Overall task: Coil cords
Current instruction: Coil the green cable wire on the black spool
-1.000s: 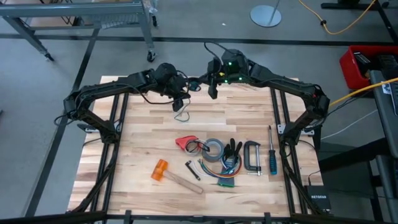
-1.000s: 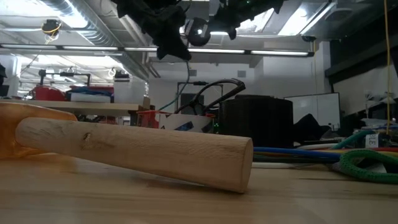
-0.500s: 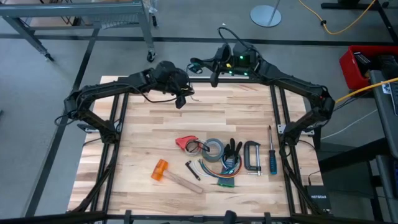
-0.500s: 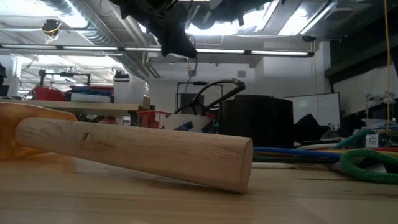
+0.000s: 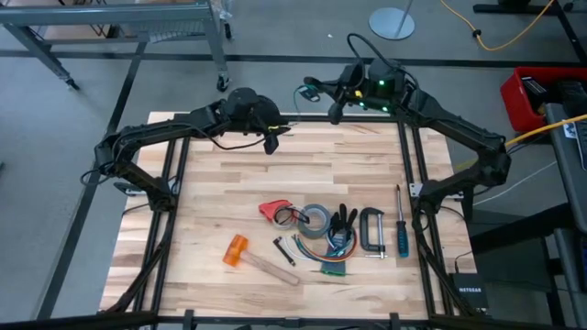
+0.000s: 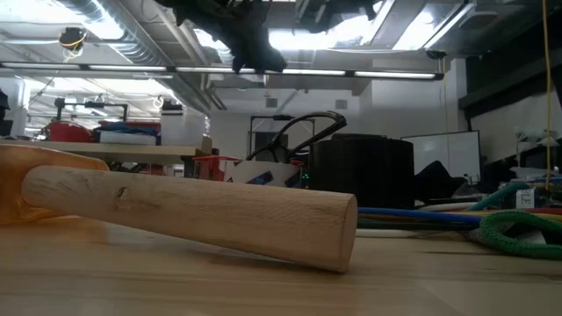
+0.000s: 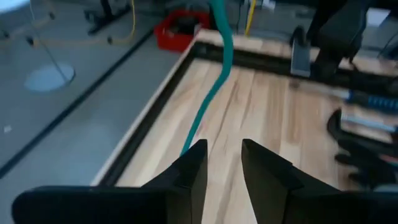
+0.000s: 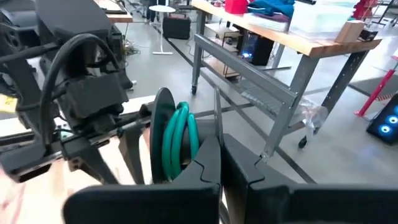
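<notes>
The cord is teal-green. Several of its loops form a coil at the tips of my right gripper, which is shut and raised over the table's far edge. One free strand runs from above down past my left gripper and ends out of sight behind one fingertip. My left gripper hangs open over the far middle of the table, with nothing between its fingers. My right gripper is shut on the coiled cord's loops right at its fingertips; the fingers hide the place of contact. They lie nearly level, pointing toward the table's left. The coil stands upright, lifted clear of the table. My left gripper: the strand passes behind one fingertip, and I cannot tell whether they touch.
Tools lie in a row near the table's front middle: a hammer with an orange head, a red tool, a tape roll, a clamp, a screwdriver and multi-coloured wires. The hammer handle fills the low view.
My right gripper has risen and gone toward the table's far right, out past the far edge, taking the coil along. The cord loop that hung below my left gripper onto the table has been drawn up. My left gripper has tipped upward, staying nearly in place.
</notes>
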Motion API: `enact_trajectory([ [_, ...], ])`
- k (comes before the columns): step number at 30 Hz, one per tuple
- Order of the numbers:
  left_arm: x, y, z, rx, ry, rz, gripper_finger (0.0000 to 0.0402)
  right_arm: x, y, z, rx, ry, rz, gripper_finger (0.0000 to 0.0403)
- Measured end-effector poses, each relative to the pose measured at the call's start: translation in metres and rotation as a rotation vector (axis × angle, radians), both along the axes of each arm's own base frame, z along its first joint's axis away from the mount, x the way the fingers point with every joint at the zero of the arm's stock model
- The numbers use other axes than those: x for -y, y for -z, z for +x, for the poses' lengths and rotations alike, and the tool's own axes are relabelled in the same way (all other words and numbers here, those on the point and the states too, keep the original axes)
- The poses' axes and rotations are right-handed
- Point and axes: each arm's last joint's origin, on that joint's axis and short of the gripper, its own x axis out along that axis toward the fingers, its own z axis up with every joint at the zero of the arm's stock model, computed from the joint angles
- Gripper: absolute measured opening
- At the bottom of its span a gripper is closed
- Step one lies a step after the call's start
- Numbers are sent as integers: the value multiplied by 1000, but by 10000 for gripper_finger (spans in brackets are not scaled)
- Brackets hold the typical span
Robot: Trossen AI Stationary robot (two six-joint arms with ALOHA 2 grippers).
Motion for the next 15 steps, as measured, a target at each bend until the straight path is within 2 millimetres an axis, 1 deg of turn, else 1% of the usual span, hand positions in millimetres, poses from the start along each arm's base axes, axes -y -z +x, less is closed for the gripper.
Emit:
enact_trajectory([
  [3, 3, -5, 4, 51, 13, 24, 89, -4, -4, -8, -3, 1, 4, 1],
  [7, 9, -8, 11, 102, 37, 47, 88, -7, -8, -13, 9, 0, -3, 1],
  [10, 13, -7, 21, 148, 56, 73, 88, -9, -13, -16, 35, 12, -20, 1],
  [15, 17, -3, 36, 201, 51, 131, 88, -9, -13, -16, 29, 18, -18, 1],
])
